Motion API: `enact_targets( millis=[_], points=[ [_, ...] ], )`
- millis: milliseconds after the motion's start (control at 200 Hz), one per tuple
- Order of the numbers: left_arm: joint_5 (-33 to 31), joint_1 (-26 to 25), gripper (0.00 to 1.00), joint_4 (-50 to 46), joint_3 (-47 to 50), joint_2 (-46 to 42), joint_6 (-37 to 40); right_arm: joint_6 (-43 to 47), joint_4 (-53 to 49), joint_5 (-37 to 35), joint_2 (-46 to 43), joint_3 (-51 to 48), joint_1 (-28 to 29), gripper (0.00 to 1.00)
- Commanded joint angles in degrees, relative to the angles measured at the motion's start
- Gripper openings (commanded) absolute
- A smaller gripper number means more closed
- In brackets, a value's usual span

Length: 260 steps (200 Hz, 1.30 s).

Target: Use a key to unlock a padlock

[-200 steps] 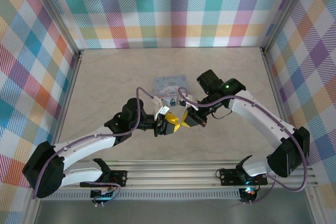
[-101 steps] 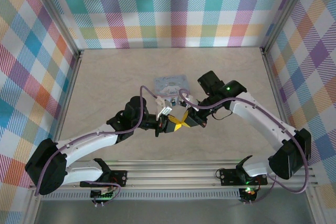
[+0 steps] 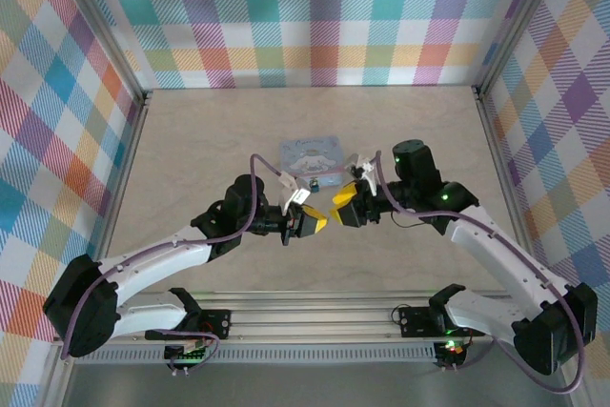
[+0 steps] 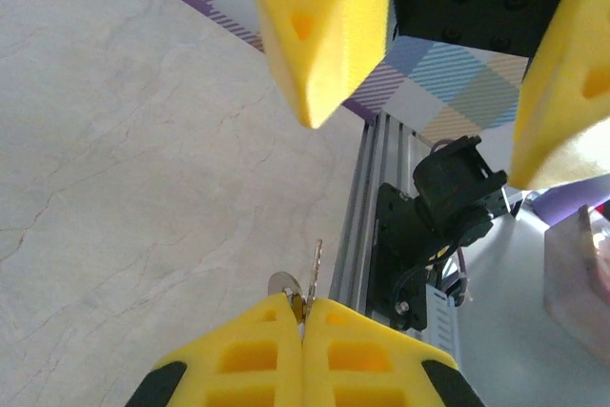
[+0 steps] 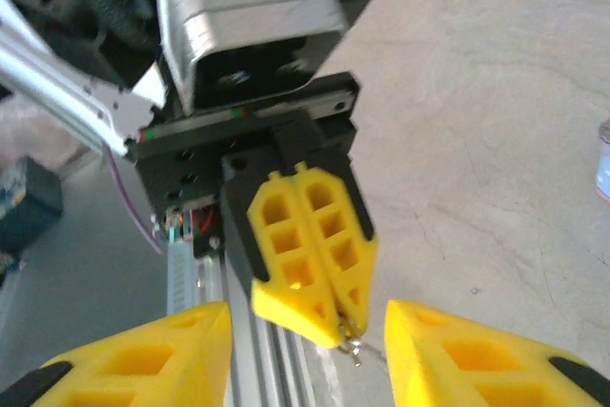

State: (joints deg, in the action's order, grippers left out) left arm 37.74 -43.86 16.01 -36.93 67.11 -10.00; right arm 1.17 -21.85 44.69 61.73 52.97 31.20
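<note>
My left gripper [image 3: 316,223] is shut on the key [image 4: 314,272], a thin pale metal blade with a small ring sticking out past its yellow fingertips [image 4: 267,331]. The right wrist view shows the same key [image 5: 354,345] hanging from the tip of that shut left gripper [image 5: 335,316]. My right gripper [image 3: 343,205] stands open just right of the left one, facing it, with nothing between its fingers [image 5: 143,359]. The padlock [image 3: 315,183], a tiny dark bluish lock, hangs on the front of the pale blue tin just beyond both grippers.
A pale blue tin [image 3: 310,153] with a white cartoon figure lies just behind the padlock. Aluminium rails [image 3: 334,316] run along the near edge by the arm bases. Checked walls [image 3: 315,16] close in the beige table [image 3: 210,140] on three sides.
The right gripper has opened and risen a little. The left gripper has shut and keeps the key at its tip.
</note>
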Motion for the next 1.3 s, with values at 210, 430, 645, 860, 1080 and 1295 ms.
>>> enact_targets(
  millis=[210, 430, 645, 860, 1080, 1295],
  points=[
    [2.9, 0.6, 0.0, 6.8, -1.8, 0.5, -8.1, -23.8, 19.4, 3.9, 2.1, -5.3, -0.1, 0.48],
    [1.1, 0.9, 0.0, 10.3, -2.1, 0.1, -12.6, -26.4, 21.1, 3.9, 1.6, -6.3, -0.3, 0.45],
    [-1.0, 1.7, 0.0, 10.6, -1.3, -0.1, -14.2, -28.8, 23.1, 4.6, 1.3, -7.6, -0.5, 0.31],
    [-2.2, 2.7, 0.0, 11.2, -0.2, -1.1, -15.1, -29.7, 24.5, 5.0, 0.9, -8.7, -0.4, 0.2],
    [-1.3, 2.9, 0.0, 10.4, -0.2, -1.0, -15.2, -29.6, 25.8, 6.3, 1.8, -8.5, -0.4, 0.0],
    [-1.9, 2.9, 0.0, 6.9, -0.2, -2.2, -13.1, -24.0, 19.9, 4.9, 2.4, -6.0, -0.4, 0.0]
  ],
)
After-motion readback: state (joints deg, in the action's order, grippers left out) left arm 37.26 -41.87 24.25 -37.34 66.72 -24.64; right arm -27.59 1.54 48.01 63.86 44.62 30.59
